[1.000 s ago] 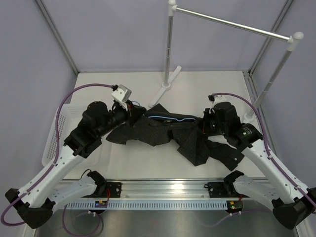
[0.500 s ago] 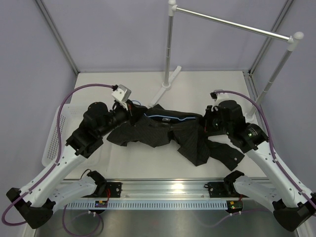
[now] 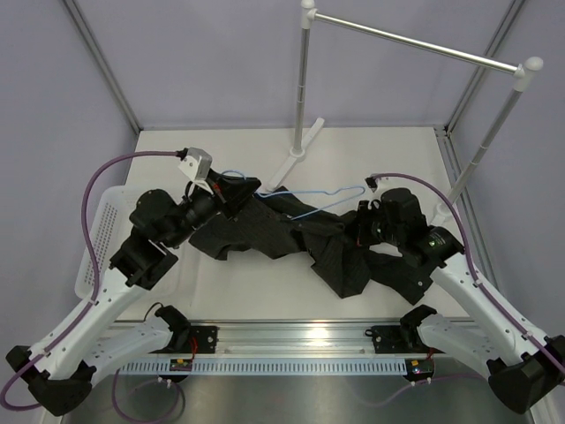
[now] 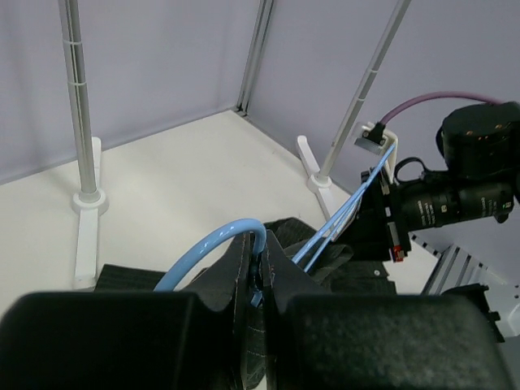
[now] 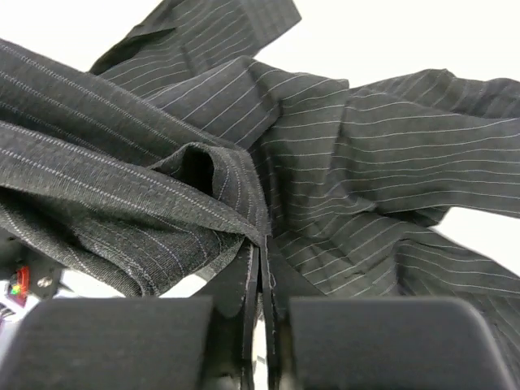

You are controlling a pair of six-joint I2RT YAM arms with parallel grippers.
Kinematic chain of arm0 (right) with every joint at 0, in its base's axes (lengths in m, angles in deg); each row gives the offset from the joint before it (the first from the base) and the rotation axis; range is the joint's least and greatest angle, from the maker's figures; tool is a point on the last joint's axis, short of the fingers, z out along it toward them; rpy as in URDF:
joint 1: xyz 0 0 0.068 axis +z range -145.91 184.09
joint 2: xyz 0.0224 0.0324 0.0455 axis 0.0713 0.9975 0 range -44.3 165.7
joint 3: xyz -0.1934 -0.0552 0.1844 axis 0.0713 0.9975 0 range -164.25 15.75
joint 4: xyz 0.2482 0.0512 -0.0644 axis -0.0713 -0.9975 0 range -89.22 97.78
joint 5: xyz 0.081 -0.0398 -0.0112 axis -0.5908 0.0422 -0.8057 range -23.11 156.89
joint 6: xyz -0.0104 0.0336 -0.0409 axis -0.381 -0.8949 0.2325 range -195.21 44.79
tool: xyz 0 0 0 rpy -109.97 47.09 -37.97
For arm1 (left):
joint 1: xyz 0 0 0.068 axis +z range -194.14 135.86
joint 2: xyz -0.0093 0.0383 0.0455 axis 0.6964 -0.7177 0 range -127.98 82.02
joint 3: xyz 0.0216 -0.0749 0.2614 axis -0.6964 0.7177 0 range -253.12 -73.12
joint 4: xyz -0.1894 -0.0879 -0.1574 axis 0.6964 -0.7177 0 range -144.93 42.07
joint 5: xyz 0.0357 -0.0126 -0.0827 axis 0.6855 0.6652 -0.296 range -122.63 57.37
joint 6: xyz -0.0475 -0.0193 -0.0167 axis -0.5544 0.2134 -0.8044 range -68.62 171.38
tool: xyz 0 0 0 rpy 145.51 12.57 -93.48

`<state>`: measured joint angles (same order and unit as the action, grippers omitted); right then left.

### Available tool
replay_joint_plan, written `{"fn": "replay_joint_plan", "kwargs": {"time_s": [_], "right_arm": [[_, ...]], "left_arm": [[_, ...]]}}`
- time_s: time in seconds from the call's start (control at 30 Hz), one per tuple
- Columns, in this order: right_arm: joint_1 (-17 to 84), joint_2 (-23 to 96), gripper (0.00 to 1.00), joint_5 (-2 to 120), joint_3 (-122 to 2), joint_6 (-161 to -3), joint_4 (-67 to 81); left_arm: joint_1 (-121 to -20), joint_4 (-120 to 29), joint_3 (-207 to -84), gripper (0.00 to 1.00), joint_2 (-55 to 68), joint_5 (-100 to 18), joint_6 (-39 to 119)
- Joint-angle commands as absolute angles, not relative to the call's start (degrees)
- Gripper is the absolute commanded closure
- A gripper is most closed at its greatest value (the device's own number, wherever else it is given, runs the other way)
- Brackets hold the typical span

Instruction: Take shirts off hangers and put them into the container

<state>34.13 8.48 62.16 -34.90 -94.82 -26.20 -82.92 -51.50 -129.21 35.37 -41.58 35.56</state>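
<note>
The black pinstriped shirt [image 3: 274, 234] lies crumpled on the table between my two arms. The light-blue wire hanger [image 3: 313, 194] sits above it, mostly bare, with its far corner near my right wrist. My left gripper [image 3: 234, 190] is shut on the hanger's hook [image 4: 244, 229], and the wires run away toward the right arm. My right gripper [image 3: 360, 225] is shut on a folded edge of the shirt [image 5: 366, 162], with the cloth pinched at the fingertips [image 5: 262, 244]. The white mesh container [image 3: 99, 231] stands at the left edge, partly hidden under my left arm.
A silver rail with white ends [image 3: 415, 42] stands at the back right on two posts, with one white foot [image 3: 296, 159] just behind the hanger. Grey walls enclose the table on three sides. A metal mounting strip [image 3: 291, 340] runs along the near edge.
My left gripper has moved up with the hook, drawing the hanger out of the shirt so its blue triangle now shows. My right gripper stayed clamped on the cloth, shifting slightly left.
</note>
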Motion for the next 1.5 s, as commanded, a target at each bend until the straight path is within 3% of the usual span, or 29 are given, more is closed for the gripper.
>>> {"fn": "replay_joint_plan", "kwargs": {"time_s": [0.0,0.03,0.17,0.27,0.47,0.7,1.0,1.23,1.47], "right_arm": [[33.8,7.4,0.9,59.0,-34.2,-95.9,-24.8],[33.8,6.3,0.76,59.0,-34.6,-95.6,-25.4],[33.8,1.5,0.45,62.3,-38.6,-93.4,-31.3],[33.8,-2.1,0.29,65.5,-43.5,-92.3,-36.7],[33.7,-4.7,0.19,67.2,-52.1,-87.0,-42.8],[33.8,2.4,0.18,51.4,-59.2,-80.8,-39.3],[33.9,15.8,0.22,41.5,-60.7,-73.1,-35.6],[33.9,18.8,0.45,34.2,-60.1,-70.8,-35.4],[33.9,17.9,0.76,33.2,-59.0,-70.5,-35.1]], "left_arm": [[-82.6,-41.7,-130.6,1.0,35.2,-40.3,33.6],[-82.5,-41.9,-130.9,1.0,34.7,-40.5,33.6],[-82.5,-43.5,-131.0,1.0,32.9,-36.8,34.5],[-82.5,-46.6,-131.7,1.0,31.1,-32.9,35.9],[-82.5,-47.4,-132.5,1.0,27.5,-37.2,36.9],[-82.7,-50.6,-136.0,1.0,22.3,-52.2,38.4],[-83.1,-55.9,-140.3,1.0,19.4,-58.6,41.2],[-83.1,-56.8,-141.9,1.0,18.6,-58.5,42.2],[-83.1,-56.8,-143.9,1.0,17.1,-58.9,41.8]]}}
